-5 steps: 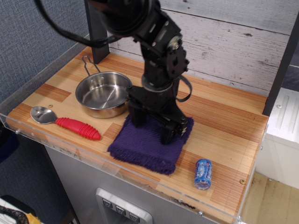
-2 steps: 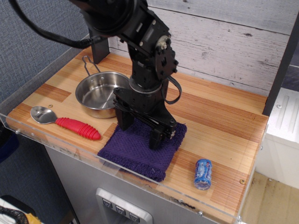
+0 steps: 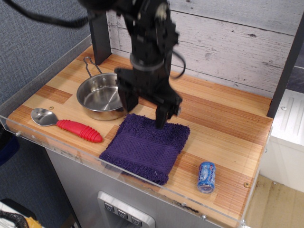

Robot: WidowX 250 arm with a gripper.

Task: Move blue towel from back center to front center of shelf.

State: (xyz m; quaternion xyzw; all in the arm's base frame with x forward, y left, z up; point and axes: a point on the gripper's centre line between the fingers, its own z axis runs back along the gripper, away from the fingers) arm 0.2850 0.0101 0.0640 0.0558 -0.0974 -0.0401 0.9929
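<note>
Lifted clear of the blue towel (image 3: 146,147) now, where a moment ago pressed into it: gripper (image 3: 147,113) spread wide, pinching nothing, just above the towel's back edge. Towel flat at front center of the shelf (image 3: 223,137), right of the pan (image 3: 100,97). Placement apparently done; retreat remaining.

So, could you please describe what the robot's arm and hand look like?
The arm is all black, built of blocky, boxy segments, with a black cable looping beside its wrist. The hand is black too, ending in two short, stubby fingers. No markings are legible.
</note>
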